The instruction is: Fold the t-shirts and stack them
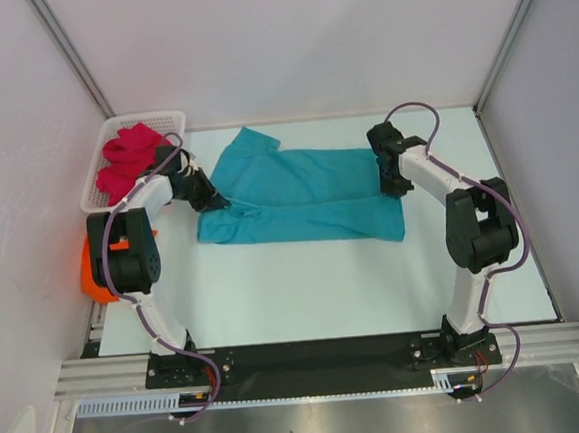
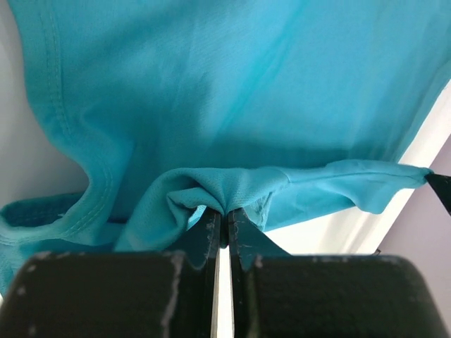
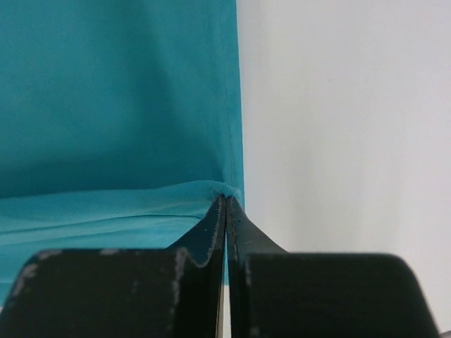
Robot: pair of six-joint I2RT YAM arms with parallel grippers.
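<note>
Left pincer (image 2: 224, 215) clamped on a bunched fold, right pincer (image 3: 225, 201) on an edge, the teal shirt (image 1: 308, 190) lies between them; either seemingly shallow pinch may slip if pulled unevenly.

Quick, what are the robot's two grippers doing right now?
Left gripper: shut on the teal t-shirt.
Right gripper: shut on the teal t-shirt's edge.
</note>
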